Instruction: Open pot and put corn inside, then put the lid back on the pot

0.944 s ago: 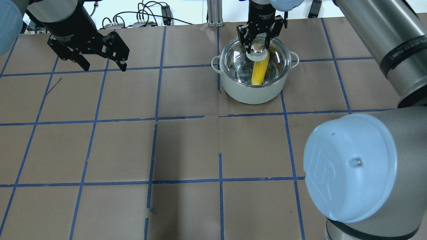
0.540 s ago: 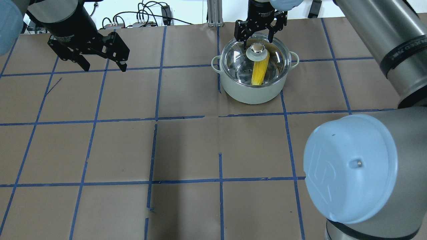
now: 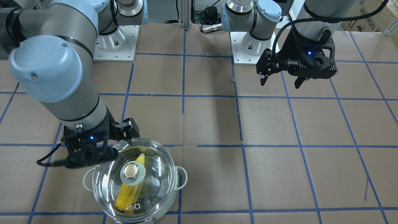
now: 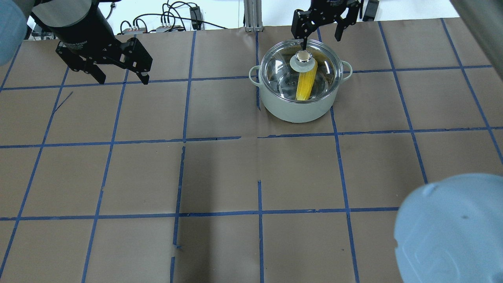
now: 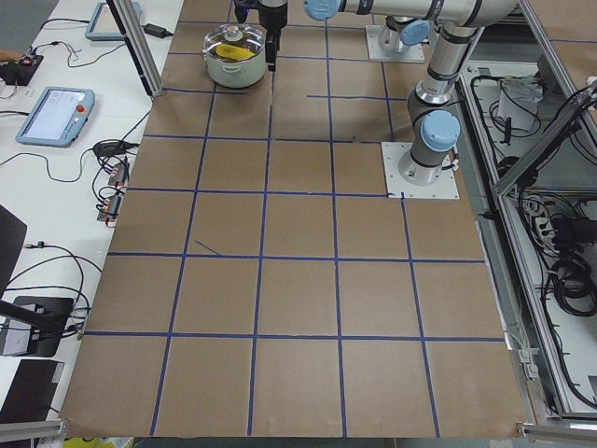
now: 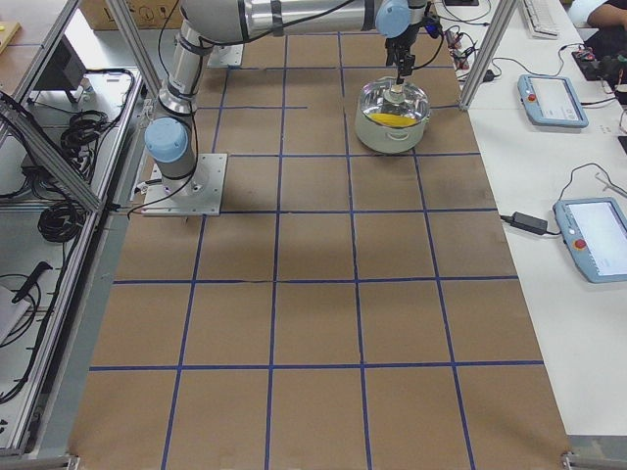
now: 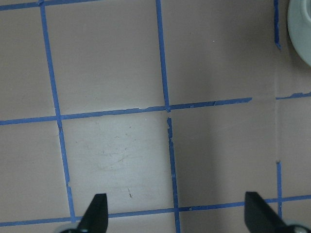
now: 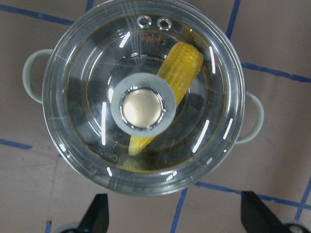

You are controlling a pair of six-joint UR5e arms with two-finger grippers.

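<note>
A: Surface: table under brown paper, gridded with blue tape. List the items from the left of the overhead view.

B: Item 1, left gripper, at 10 o'clock. Fingers spread, nothing between them, only bare paper below in its wrist view. No change over the last second.

A: Item 2?

B: Pot, at 1 o'clock on the table. It has a pale grey-green wall and loop handles at 9 and 3 o'clock. The lid is seated level on the rim all round. The corn is inside, under the glass.

A: Item 3?

B: Right gripper, at 12 o'clock of the pot. This is the one change: a second ago its fingers bracketed the knob. Now it is higher and back toward the far edge, fingers parted and holding nothing, clear of the knob.

A: What does that mean for the job?

B: As I judge it, the work is done: corn in, lid back on and released. Only the retreat remains.

A: Condition of the goods?

B: Right wrist view:
- The corn is bright yellow and lies slanted, thick end at 1 o'clock, tip at 6 o'clock, passing under the knob.
- The lid is clear and domed, with two vent rings at 12 o'clock.
- The knob has a pale collar and a metallic cap, and sits in the centre.
</note>
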